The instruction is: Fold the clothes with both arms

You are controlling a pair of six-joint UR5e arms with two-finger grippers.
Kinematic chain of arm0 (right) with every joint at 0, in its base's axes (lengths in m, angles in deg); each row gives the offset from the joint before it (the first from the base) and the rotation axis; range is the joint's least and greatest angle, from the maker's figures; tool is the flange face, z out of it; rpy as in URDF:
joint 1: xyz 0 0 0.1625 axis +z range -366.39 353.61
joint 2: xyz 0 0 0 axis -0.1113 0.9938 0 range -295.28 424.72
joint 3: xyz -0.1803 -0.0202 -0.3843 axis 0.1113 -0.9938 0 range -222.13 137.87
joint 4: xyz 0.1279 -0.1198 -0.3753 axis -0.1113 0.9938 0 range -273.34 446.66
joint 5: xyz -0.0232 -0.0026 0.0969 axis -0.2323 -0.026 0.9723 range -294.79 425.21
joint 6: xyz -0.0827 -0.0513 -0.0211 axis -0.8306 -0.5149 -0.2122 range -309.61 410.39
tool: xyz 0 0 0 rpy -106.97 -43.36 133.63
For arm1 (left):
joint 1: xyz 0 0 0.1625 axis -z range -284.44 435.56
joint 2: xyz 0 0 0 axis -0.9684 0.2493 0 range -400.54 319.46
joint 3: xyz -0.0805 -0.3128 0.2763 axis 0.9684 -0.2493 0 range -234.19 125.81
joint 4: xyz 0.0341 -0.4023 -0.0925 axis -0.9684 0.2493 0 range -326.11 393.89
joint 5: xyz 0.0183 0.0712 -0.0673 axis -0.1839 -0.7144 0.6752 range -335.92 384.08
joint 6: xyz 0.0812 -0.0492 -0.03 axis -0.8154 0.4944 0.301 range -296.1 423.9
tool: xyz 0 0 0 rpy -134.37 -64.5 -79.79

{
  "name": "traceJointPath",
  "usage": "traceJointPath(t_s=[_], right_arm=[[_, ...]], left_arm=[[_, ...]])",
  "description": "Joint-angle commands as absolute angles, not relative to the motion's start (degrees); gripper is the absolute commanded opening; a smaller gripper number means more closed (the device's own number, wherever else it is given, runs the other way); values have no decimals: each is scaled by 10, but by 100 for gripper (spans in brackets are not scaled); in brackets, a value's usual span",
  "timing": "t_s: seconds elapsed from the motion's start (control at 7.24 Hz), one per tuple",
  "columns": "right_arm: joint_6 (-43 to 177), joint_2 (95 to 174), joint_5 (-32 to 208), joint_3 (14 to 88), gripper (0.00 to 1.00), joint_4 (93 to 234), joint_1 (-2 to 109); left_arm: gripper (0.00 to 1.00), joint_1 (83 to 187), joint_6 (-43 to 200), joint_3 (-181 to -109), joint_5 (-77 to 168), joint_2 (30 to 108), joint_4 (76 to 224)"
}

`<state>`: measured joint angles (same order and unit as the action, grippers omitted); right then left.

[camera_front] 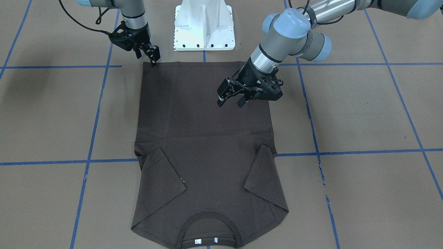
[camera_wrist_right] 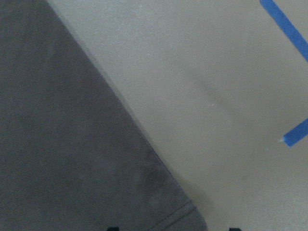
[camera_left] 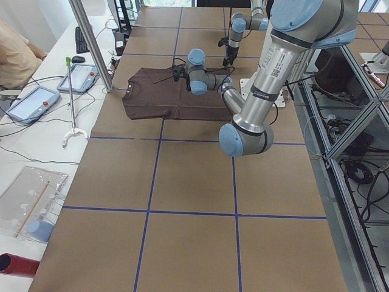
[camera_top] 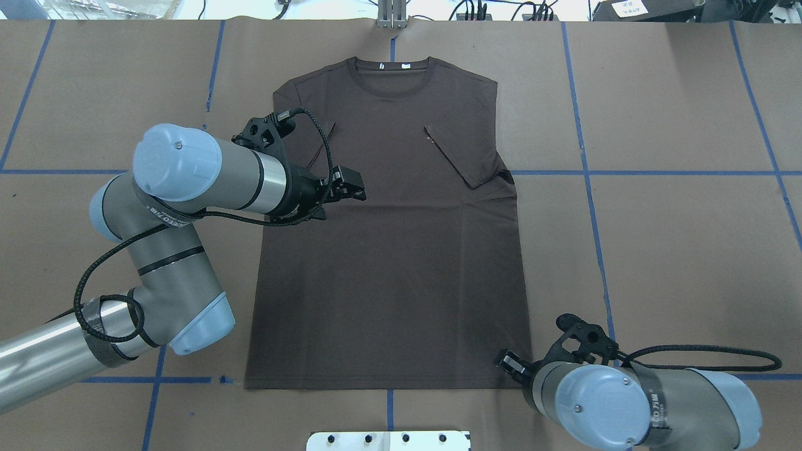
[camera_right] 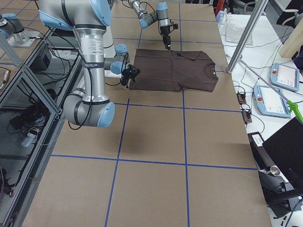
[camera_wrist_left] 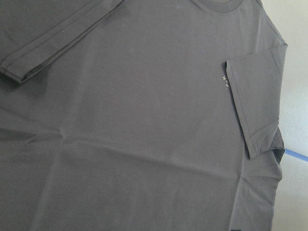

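Note:
The dark brown T-shirt (camera_front: 204, 138) lies flat on the brown table, hem toward the robot and collar (camera_top: 391, 69) at the far side. Both sleeves are folded inward over the chest. My left gripper (camera_front: 231, 101) hovers open over the shirt's body (camera_top: 388, 238) on the robot's left side, with nothing between its fingers. My right gripper (camera_front: 154, 60) points down at the hem corner on the robot's right. In the right wrist view that corner (camera_wrist_right: 187, 216) sits between two spread fingertips, so this gripper is open. The left wrist view shows a folded sleeve (camera_wrist_left: 252, 106).
The white pedestal base (camera_front: 204, 27) stands just behind the hem. Blue tape lines (camera_front: 93, 131) cross the table. A metal pole (camera_left: 91, 42) rises beyond the collar end, with tablets (camera_left: 30, 102) and a seated person (camera_left: 15, 52) at a side desk.

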<state>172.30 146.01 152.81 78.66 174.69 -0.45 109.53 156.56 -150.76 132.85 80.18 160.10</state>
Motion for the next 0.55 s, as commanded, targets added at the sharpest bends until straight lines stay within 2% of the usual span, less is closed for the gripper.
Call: traceJointPath(t_s=[0.0, 0.41], right_arm=[[1720, 1433, 1529, 780, 57, 1800, -2], [1715, 1429, 1526, 768, 58, 1799, 0]], left_arm=[[87, 1095, 1565, -1508, 1328, 801, 1601], [87, 1095, 1565, -1508, 1328, 792, 1601]])
